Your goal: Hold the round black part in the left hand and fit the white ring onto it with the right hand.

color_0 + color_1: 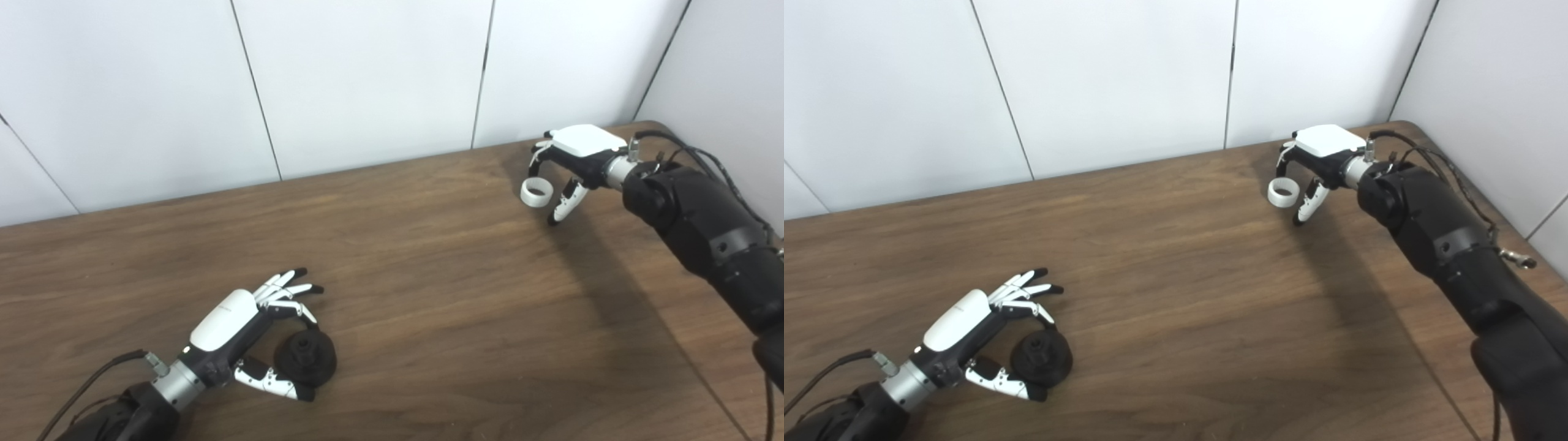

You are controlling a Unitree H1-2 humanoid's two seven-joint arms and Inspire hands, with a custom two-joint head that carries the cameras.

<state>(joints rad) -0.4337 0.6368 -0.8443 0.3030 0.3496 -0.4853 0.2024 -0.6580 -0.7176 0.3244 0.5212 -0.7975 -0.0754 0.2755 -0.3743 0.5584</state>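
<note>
Now both hands at work on table [429,257], black part at 7 o'clock, ring at 2 o'clock.

Left hand [245,331] fingers apart, cupping round black part [305,358], not clamped yet. Right hand [566,168] open round white ring [536,192], not pinching yet; ring looks light, stiff, prob. slippery — hold by rim.

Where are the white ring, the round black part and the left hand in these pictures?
white ring [536,192]: left eye view, on its front wall.
round black part [306,357]: left eye view, on its raised hub.
left hand [961,324]: right eye view, on its white back cover.
</note>
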